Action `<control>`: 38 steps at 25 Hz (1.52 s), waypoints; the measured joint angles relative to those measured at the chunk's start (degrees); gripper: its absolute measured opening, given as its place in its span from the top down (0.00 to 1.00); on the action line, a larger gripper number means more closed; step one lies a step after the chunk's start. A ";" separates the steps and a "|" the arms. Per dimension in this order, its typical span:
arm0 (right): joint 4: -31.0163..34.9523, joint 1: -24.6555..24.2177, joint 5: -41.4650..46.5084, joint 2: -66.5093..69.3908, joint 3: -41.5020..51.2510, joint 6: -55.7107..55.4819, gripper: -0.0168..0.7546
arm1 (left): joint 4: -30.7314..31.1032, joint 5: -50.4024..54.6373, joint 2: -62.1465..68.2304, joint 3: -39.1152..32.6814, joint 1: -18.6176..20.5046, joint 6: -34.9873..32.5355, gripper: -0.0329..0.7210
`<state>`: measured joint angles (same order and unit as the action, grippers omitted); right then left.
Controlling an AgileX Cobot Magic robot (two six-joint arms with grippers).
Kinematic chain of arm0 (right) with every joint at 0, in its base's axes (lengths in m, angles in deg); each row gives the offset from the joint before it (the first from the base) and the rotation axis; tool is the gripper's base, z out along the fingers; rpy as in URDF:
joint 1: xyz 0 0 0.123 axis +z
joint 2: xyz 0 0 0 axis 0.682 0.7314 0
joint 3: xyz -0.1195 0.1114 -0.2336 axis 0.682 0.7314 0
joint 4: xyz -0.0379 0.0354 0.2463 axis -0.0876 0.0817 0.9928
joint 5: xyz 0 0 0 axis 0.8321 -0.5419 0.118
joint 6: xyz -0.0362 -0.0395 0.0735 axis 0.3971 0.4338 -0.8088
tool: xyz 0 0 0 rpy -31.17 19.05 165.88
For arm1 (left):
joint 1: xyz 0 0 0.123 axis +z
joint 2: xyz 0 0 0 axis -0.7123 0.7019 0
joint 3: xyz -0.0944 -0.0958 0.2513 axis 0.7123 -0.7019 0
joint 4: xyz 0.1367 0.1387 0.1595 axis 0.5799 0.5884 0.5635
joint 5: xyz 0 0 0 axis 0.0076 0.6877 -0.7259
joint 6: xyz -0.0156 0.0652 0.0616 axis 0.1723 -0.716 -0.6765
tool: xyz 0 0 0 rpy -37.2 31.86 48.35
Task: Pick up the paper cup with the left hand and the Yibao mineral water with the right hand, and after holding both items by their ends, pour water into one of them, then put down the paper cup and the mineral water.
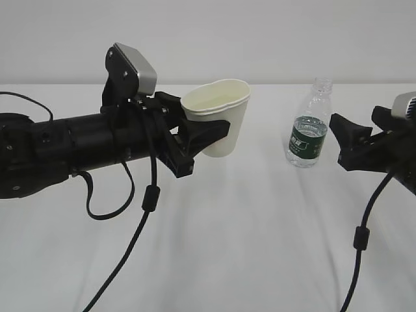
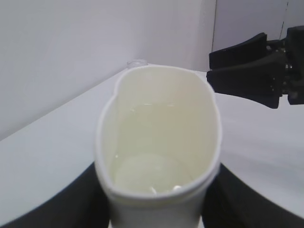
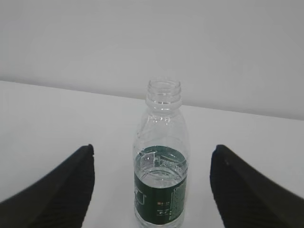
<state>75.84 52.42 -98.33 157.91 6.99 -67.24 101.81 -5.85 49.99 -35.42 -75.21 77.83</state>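
Left of centre, my left hand (image 1: 207, 133) has its fingers clamped on the small white tapered paper cup (image 1: 220, 116), lifted off the desk. At right, my right hand (image 1: 343, 142) gapes empty beside the clear green-labelled Yibao mineral water bottle (image 1: 308, 127).

A white tablecloth (image 1: 214, 240) is covering the table, faintly creased, perhaps; a plain pale wall (image 1: 260, 39) is standing far behind.

Paper cup (image 1: 218, 116) aloft — bottle (image 1: 308, 130) upright
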 joint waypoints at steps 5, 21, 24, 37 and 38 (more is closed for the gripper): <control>0.00 0.00 0.69 -0.85 0.00 0.00 0.23 | -1.30 0.74 0.00 0.00 0.00 0.00 0.47; -0.12 0.00 1.30 -0.79 0.00 0.00 0.23 | -6.22 2.97 0.00 0.00 4.35 -2.93 0.47; -0.22 0.00 1.30 -0.79 0.00 0.00 0.23 | -6.47 2.97 0.00 0.00 6.06 -2.93 0.47; -0.22 0.00 2.76 -0.79 0.00 0.00 0.23 | -7.70 2.97 0.00 0.00 11.05 -2.93 0.47; -0.22 0.00 2.87 -0.79 0.00 0.00 0.23 | -7.81 2.97 0.00 0.00 11.55 -2.93 0.47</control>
<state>75.62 52.42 -95.47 157.12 6.99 -67.24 94.01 -2.88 49.99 -35.42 -63.66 74.90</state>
